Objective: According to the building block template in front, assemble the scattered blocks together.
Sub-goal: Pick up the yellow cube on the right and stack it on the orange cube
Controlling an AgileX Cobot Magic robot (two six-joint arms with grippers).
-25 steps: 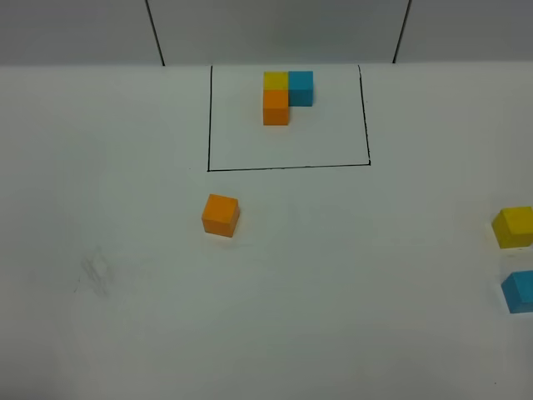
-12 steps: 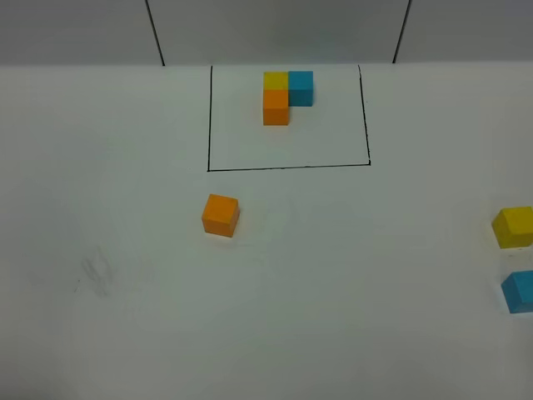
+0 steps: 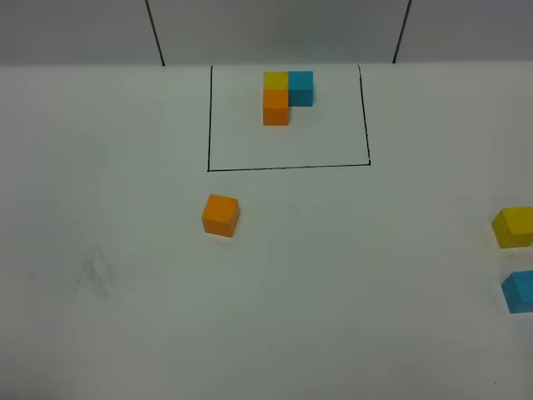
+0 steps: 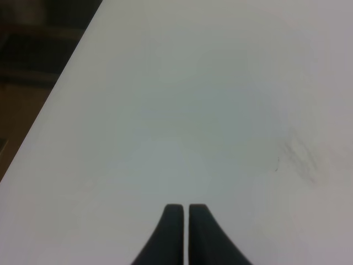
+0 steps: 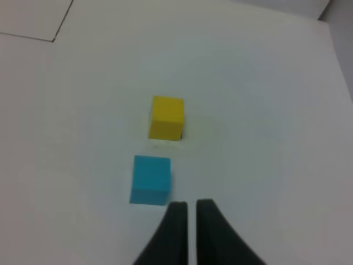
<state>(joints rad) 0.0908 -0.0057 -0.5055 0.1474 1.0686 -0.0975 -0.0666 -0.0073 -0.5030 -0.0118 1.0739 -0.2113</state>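
Left tool: the dark two-fingered left tool [image 4: 186, 208] hangs over a bare part of the white counter [image 3: 375, 317], its fingers pressed together and holding nothing. It does not show in the high view, so its place relative to the frame cannot be told.
Scuff: a faint grey scuff mark [image 3: 97, 275] lies on the counter, well left of and nearer the camera than the thin black drawn rectangle [image 3: 287, 167].
Orange block: a loose small matte orange cube [image 3: 221, 215] sits just outside the rectangle, near its front left corner, turned slightly askew.
Template: an L of three small touching cubes [image 3: 283, 96] lies inside the rectangle towards its far side, yellow and blue side by side, orange against the front of the yellow.
Yellow block: a loose small matte yellow cube [image 3: 514, 227] sits well right of the rectangle, at the edge of the high view.
Blue block: a loose small matte light-blue cube [image 3: 520, 292] sits near the yellow one, apart from it, farther from the rectangle.
Right tool: the dark two-fingered right tool [image 5: 191, 205] hangs just beside the light-blue cube, its fingers a narrow slit apart and holding nothing.
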